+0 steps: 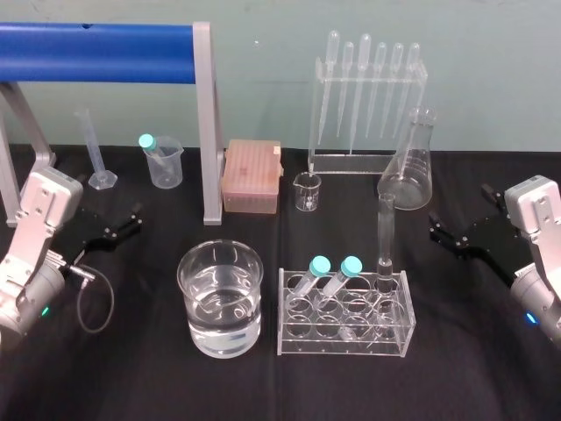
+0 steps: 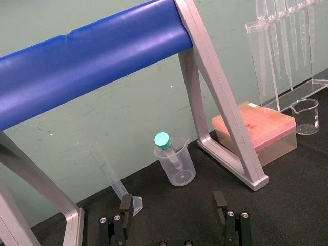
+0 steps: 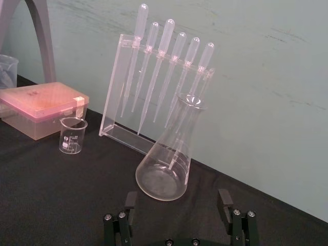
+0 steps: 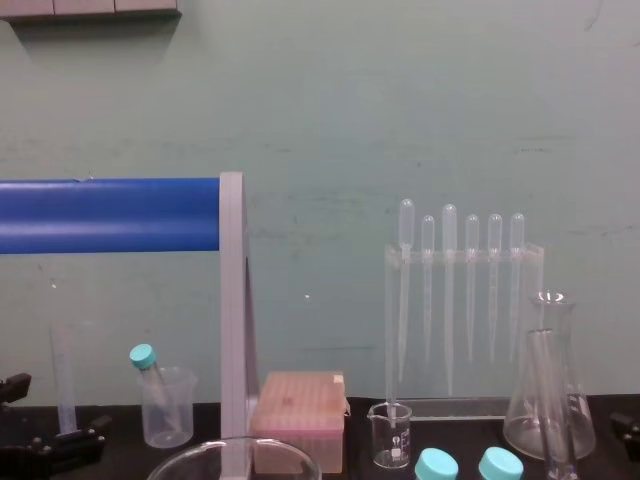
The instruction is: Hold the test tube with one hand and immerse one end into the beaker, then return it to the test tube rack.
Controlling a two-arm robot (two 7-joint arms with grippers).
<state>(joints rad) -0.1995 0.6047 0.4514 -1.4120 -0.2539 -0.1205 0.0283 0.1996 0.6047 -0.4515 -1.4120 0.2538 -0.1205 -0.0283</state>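
Bright even light, faint shadows, sheen on blue bar [image 2: 92, 61]

A pale green wall [image 1: 456, 79] closes off the head view from about 10 to 2 o'clock. It is matt and evenly lit, with faint scuffs and a few small white specks. Below it, a bench [image 1: 131, 377] draped in black cloth takes up the rest and meets the wall in a straight line. At 10 o'clock a thick blue padded bar [image 1: 96, 53] runs level, carried on a grey metal frame [image 1: 205, 123] whose upright post stands on the bench at about 11 o'clock. A slanted leg [image 1: 22, 123] of the frame shows at 9 o'clock. In the chest view, a pale grey ledge [image 4: 90, 8] lies along the top edge at 11 o'clock. The light is soft and even.
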